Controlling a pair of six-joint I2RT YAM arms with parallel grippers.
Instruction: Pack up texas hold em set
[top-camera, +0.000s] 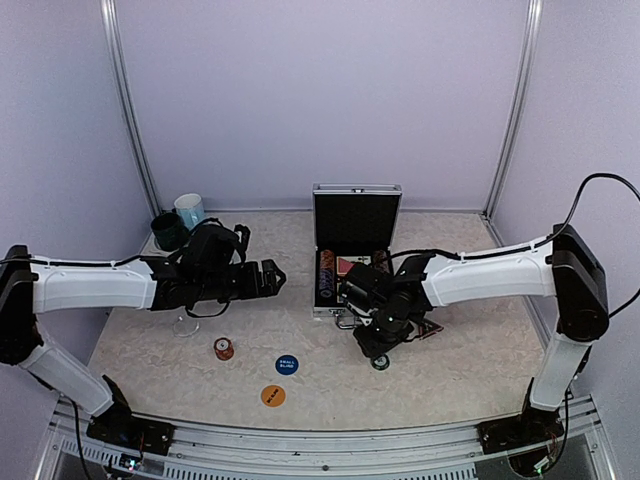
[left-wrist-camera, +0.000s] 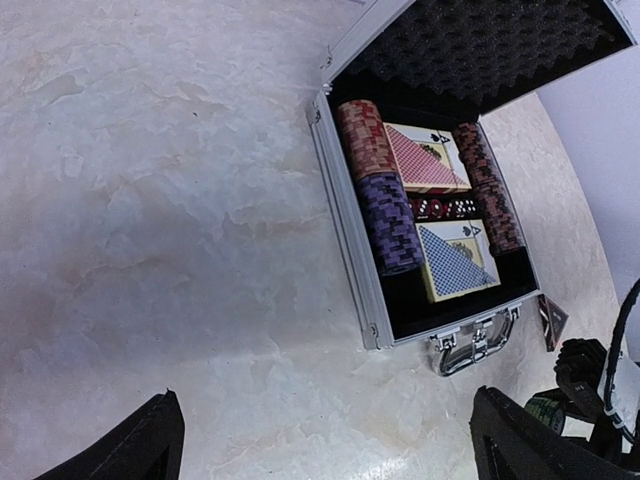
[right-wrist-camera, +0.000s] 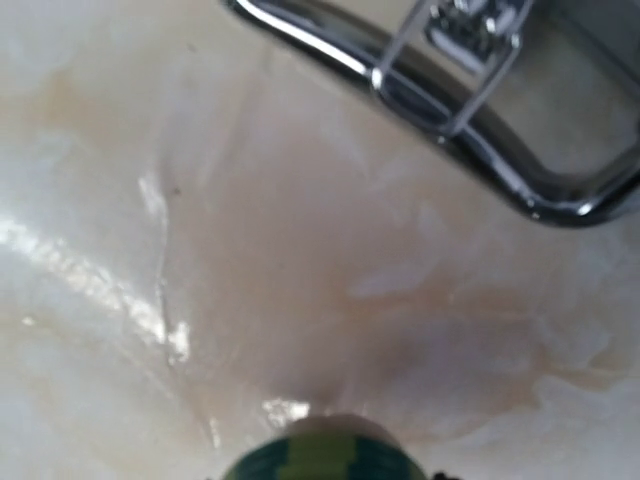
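— While the silver case (top-camera: 357, 262) sits open mid-table (top-camera: 470, 390) with its lid upright, where are the grippers?
— The left gripper (top-camera: 275, 277) hangs over bare tabletop to the left of the case. Its fingers (left-wrist-camera: 130, 445) are spread fully wide with nothing between them. The right gripper (top-camera: 380, 356) is low, just in front of the case's handle (right-wrist-camera: 480, 110), jaws half closed around a green chip stack (right-wrist-camera: 320, 455).
— Anything else big?
— A dark green mug (top-camera: 167, 231) and a light blue mug (top-camera: 190, 210) stand touching at the back left.
— What's inside the case?
— A red chip stack (left-wrist-camera: 365, 140) and a purple chip stack (left-wrist-camera: 390, 222) lie along the left wall, and a dark chip stack (left-wrist-camera: 490, 190) along the right. A red-backed deck (left-wrist-camera: 428, 158) and a blue-backed deck (left-wrist-camera: 455, 258) lie between them, with dice (left-wrist-camera: 440, 206) between the decks.
— And loose?
— A short red stack (top-camera: 224, 348), a blue button (top-camera: 287, 365) and an orange button (top-camera: 273, 396) lie near the front, left of centre. A dark triangular marker (left-wrist-camera: 553, 320) lies just right of the handle.
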